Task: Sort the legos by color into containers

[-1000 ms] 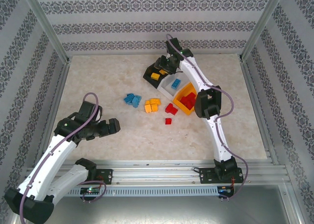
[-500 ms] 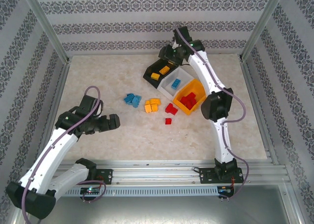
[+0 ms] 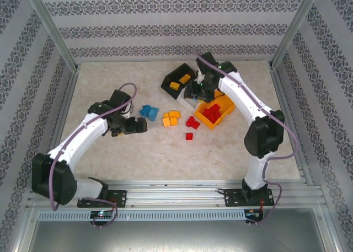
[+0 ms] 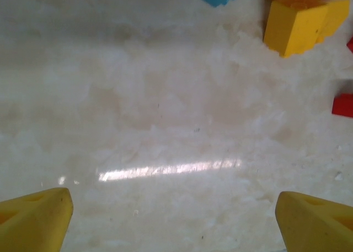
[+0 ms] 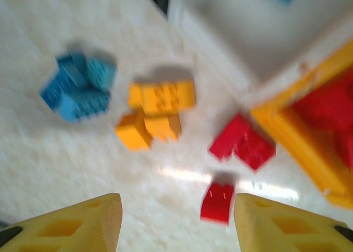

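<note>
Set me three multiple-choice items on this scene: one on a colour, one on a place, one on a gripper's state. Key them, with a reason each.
1. The legos inside the orange-yellow bin are: A blue; B red; C green.
2. The blue pile lies: A inside that bin; B on the table, left of the orange-yellow pile; C at the table's near edge.
3. The left gripper is: A open, holding nothing; B shut on a lego; C shut on nothing.

Key:
1 B: red bricks lie in it.
2 B: the top view shows it on bare table beside the orange-yellow pile.
3 A: in the left wrist view its fingers stand wide apart with bare table between them.
</note>
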`<state>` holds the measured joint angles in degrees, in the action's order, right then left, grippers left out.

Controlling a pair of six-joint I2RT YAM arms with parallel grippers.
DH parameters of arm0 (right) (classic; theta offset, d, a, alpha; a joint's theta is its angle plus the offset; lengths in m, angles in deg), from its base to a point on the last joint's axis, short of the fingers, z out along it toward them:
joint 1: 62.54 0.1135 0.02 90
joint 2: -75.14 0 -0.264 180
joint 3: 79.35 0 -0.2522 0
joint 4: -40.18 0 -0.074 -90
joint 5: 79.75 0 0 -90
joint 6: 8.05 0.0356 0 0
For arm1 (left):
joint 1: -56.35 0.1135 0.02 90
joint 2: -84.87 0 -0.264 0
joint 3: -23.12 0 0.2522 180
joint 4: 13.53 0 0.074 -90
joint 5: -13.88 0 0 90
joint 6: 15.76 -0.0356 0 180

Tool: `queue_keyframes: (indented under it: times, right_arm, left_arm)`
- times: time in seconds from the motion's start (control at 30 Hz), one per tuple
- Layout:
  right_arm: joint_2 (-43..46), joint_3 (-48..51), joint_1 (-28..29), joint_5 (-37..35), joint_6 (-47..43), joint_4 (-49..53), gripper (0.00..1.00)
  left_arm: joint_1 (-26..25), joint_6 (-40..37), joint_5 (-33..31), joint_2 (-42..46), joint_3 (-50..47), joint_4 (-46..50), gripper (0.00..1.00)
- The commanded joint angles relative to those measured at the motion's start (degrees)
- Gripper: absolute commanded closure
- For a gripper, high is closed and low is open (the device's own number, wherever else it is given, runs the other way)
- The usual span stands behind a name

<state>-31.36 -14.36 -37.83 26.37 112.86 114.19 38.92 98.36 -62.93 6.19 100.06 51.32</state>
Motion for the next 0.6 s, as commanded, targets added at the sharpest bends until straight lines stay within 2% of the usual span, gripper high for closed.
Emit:
queue_keyframes:
  times: [0.0,0.1,0.2,0.4,0.57]
  right_arm:
    - [5.3,9.2,1.4,2.2,1.9,-5.7,0.44]
    - [7.6,15.6,1.8,2.8,3.3,-8.3,0.44]
    - [9.5,18.2,1.9,2.3,3.4,-8.3,0.44]
    - [14.3,22.1,-0.2,0.8,2.6,-8.0,0.43]
    - [18.1,25.4,-2.9,1.2,2.3,-8.2,0.43]
  left_arm:
    - [0.9,-6.2,-2.7,-5.5,5.6,-2.3,0.08]
    - [0.9,-9.9,-3.9,-11.8,11.4,-1.3,0.11]
    - [0.8,-10.9,-2.5,-15.9,15.5,-0.8,0.14]
    - [-1.3,-11.6,-3.2,-21.5,21.2,-0.8,0.33]
    - [-3.7,-13.2,-6.5,-27.8,26.5,1.0,0.38]
